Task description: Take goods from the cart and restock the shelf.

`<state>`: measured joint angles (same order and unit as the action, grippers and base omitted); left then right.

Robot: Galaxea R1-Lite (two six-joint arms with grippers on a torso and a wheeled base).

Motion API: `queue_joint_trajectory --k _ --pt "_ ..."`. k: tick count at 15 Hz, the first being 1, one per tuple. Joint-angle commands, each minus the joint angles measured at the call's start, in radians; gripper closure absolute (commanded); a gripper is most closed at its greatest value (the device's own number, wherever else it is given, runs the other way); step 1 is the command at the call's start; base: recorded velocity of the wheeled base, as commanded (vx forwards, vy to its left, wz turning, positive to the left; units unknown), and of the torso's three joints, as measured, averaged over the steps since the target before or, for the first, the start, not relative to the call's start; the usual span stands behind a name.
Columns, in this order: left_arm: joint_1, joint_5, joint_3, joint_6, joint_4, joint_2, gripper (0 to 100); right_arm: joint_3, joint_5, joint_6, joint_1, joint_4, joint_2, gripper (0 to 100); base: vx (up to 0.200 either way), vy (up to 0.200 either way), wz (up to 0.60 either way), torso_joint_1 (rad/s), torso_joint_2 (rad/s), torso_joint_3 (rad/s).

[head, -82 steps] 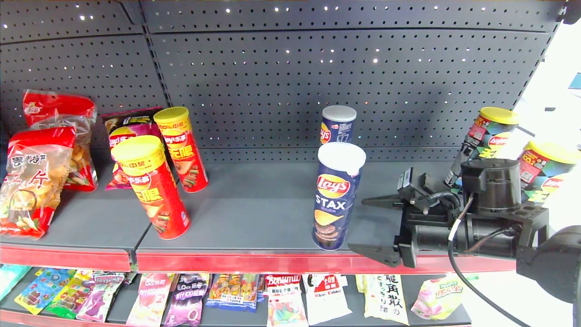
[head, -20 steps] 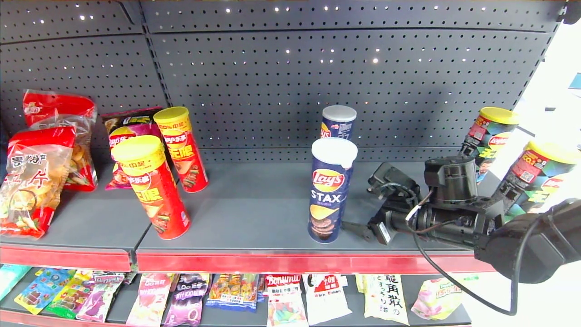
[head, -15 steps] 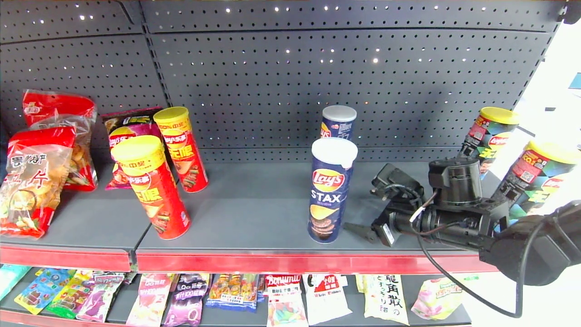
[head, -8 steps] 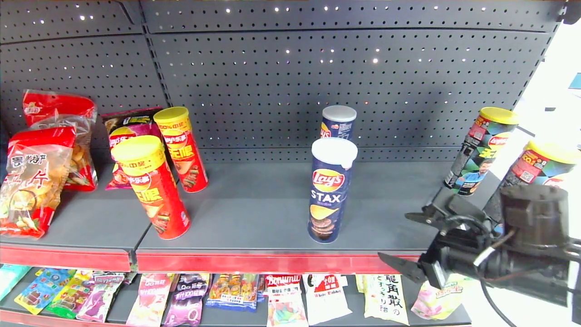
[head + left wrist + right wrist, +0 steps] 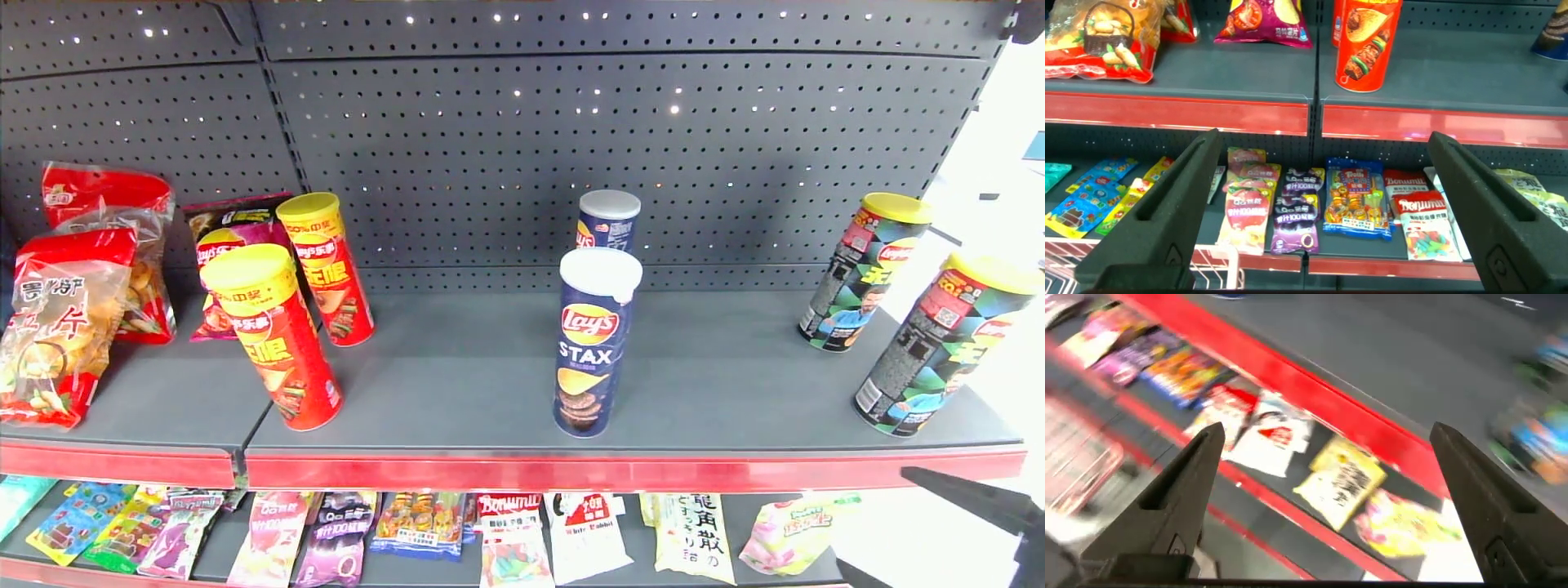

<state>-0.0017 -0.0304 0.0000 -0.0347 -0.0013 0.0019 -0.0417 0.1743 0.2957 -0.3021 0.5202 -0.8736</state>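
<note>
I saw my left gripper [image 5: 1323, 135] and right gripper [image 5: 1324, 431] both wide open, empty, before the shelf [image 5: 457, 367]. The blue chip can [image 5: 596, 343] stood upright on it; cart wire [image 5: 1215, 260] lay below the left jaws, goods hidden.

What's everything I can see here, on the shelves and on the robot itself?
upper shelf: 1, grey with red front edge, across the middle.
pegboard: 1, grey, behind the shelf.
red tubes: 2, red with yellow lids, upper shelf left of middle.
blue tubes: 2, dark blue with pale lids, upper shelf middle.
patterned tubes: 2, black and multicoloured, yellow lids, upper shelf right end.
snack bags: 3, two red, one dark and pink, upper shelf left end.
small packets: many, mixed colours, lower shelf.
left end effector: 1, black, open, facing the lower shelf.
right end effector: 1, black, open, below the upper shelf's right end.
</note>
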Motion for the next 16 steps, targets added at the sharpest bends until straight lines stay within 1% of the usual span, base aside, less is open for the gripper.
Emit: queue_joint_trajectory --k 1,2,3,4,7,8,9,10,11,12,13,14,15,16 --pt "0.0 0.0 0.0 -0.001 0.0 0.0 0 0.042 -0.007 -0.027 0.159 -0.137 0.335 0 0.0 0.0 0.0 0.0 0.0 0.0" --pt "0.0 0.0 0.0 -0.001 0.0 0.0 0 0.042 -0.012 -0.027 0.176 -0.144 0.369 0 0.0 0.0 0.0 0.0 0.0 0.0" --pt "0.0 0.0 0.0 -0.001 0.0 0.0 0 0.04 -0.062 -0.026 0.19 -0.152 0.43 0 0.0 0.0 0.0 0.0 0.0 0.0" --pt "0.0 0.0 0.0 -0.001 0.0 0.0 0 0.042 -0.098 -0.026 0.186 -0.16 0.456 0 0.0 0.0 0.0 0.0 0.0 0.0" --pt "0.0 0.0 0.0 -0.001 0.0 0.0 0 0.042 -0.091 -0.06 0.193 -0.356 0.625 0 0.0 0.0 0.0 0.0 0.0 0.0" --pt "0.0 0.0 0.0 -0.001 0.0 0.0 0 0.04 -0.044 -0.07 0.218 -0.457 0.731 0 0.0 0.0 0.0 0.0 0.0 0.0" --pt "0.0 0.0 0.0 -0.001 0.0 0.0 0 0.039 -0.009 -0.106 0.213 -0.46 0.783 0 0.0 0.0 0.0 0.0 0.0 0.0" --pt "0.0 0.0 0.0 -0.001 0.0 0.0 0 0.04 -0.022 -0.132 0.215 -0.454 0.78 0 0.0 0.0 0.0 0.0 0.0 0.0" --pt "0.0 0.0 0.0 -0.001 0.0 0.0 0 0.04 -0.093 -0.244 0.213 -0.454 0.78 0 0.0 0.0 0.0 0.0 0.0 0.0" --pt "0.0 0.0 0.0 -0.001 0.0 0.0 0 0.04 -0.142 -0.339 0.212 -0.457 0.779 0 0.0 0.0 0.0 0.0 0.0 0.0" --pt "0.0 0.0 0.0 -0.001 0.0 0.0 0 0.04 -0.139 -0.353 0.176 -0.456 0.774 0 0.0 0.0 0.0 0.0 0.0 0.0" --pt "0.0 0.0 0.0 -0.001 0.0 0.0 0 0.04 -0.139 -0.353 0.072 -0.456 0.775 0 0.0 0.0 0.0 0.0 0.0 0.0" --pt "0.0 0.0 0.0 -0.001 0.0 0.0 0 0.042 -0.141 -0.343 -0.003 -0.46 0.783 0 0.0 0.0 0.0 0.0 0.0 0.0" --pt "0.0 0.0 0.0 -0.001 0.0 0.0 0 0.042 -0.145 -0.342 0.006 -0.482 0.791 0 0.0 0.0 0.0 0.0 0.0 0.0"
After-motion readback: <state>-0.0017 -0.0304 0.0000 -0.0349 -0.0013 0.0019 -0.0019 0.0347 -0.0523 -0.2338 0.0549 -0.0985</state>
